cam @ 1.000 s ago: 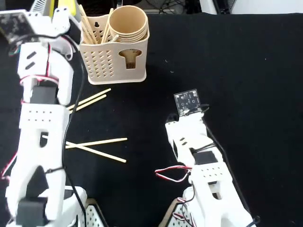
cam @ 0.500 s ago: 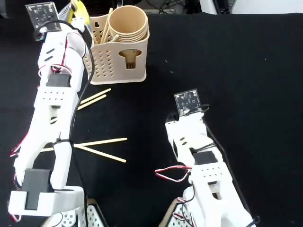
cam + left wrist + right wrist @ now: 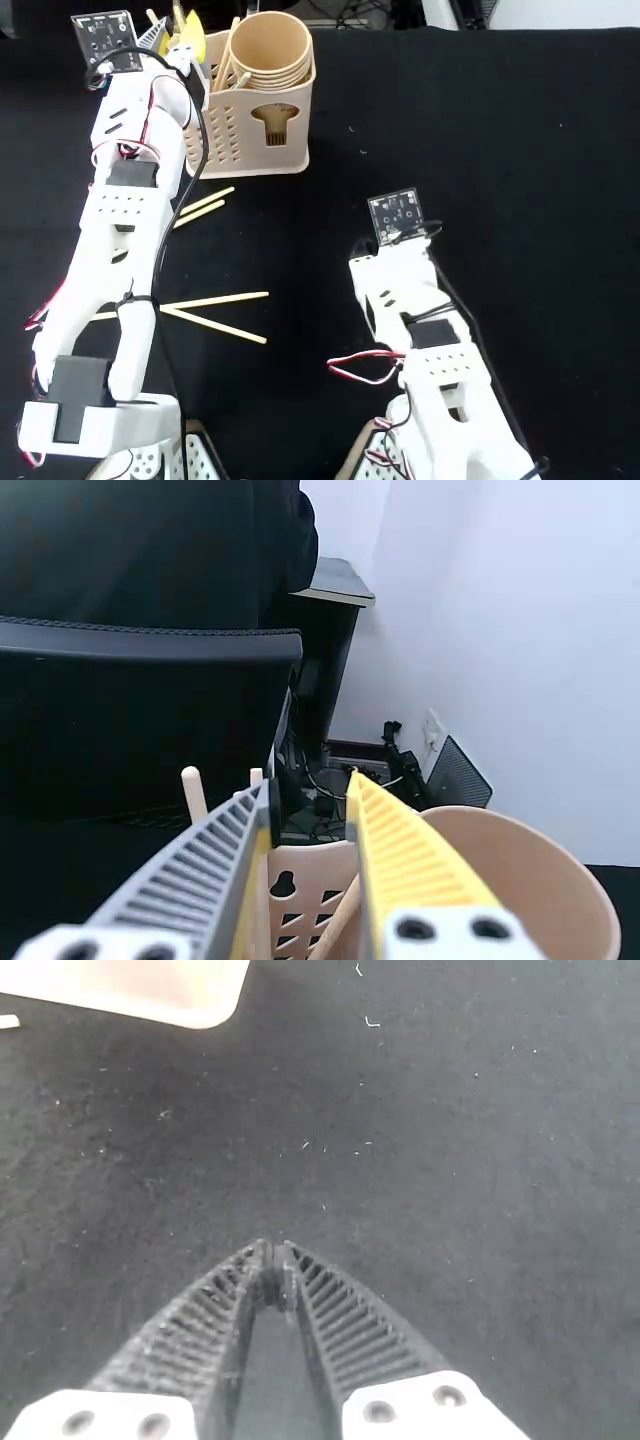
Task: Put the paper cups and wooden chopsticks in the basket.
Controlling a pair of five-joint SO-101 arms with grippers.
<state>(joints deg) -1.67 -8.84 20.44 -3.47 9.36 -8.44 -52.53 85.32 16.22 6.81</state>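
High view: left arm now stretches toward 12, left gripper (image 3: 178,22) above the 9 o'clock compartment of the beige perforated plastic basket (image 3: 240,130); 1 s ago its wrist sat higher, nearer the 9 o'clock edge.
L jaws: parted by a narrow gap, nothing pinched btwn them; prob. a drop just made.
Right gripper (image 3: 272,1256): clenched, empty, over the bare black table cloth (image 3: 520,150) at 5 o'clock; unmoved.
In basket: stack of tan paper cups (image 3: 270,50) in the 3 o'clock compartment, upright pale wooden chopsticks (image 3: 226,58) beside it.
Left to do: crossed pair of loose wooden chopsticks (image 3: 215,300) near 8; second loose pair (image 3: 200,207) just 6-ward of basket. Same spots as before.
Room: basket sits close to cloth's 12 o'clock edge, clutter beyond. Left arm overlies stick ends, so it likely needs to pull back toward 6 first. Wide bare cloth at 3.
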